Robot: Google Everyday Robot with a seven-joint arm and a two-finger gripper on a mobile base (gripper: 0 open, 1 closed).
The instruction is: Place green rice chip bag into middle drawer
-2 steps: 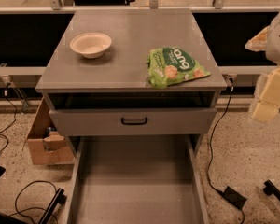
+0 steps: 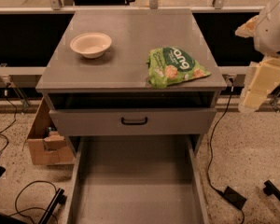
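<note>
My gripper (image 2: 255, 92) hung at the right edge of the view, off the side of the cabinet (image 2: 130, 36) and above its top. It was a pale cream, blocky piece slanting down and to the left from my rounded white arm (image 2: 273, 24). Whether it was apart or together I could not tell, and it held nothing that I could see.

Nearest to it lay the green rice chip bag (image 2: 175, 66) — crinkly, glossy, bright green with white lettering and round pale chips printed on it. It lay flat at the front right of the smooth grey cabinet top, well apart from my gripper. Farther left on the same top stood a cream round bowl (image 2: 91, 44), matte and shallow.

Below, a grey drawer front (image 2: 84, 122) carried a small black handle (image 2: 134, 121). Under it the middle drawer (image 2: 135, 185) was pulled out — a flat grey floor with low thin walls. A cardboard box (image 2: 42, 143) sat on the speckled floor (image 2: 252, 148) to the left.
</note>
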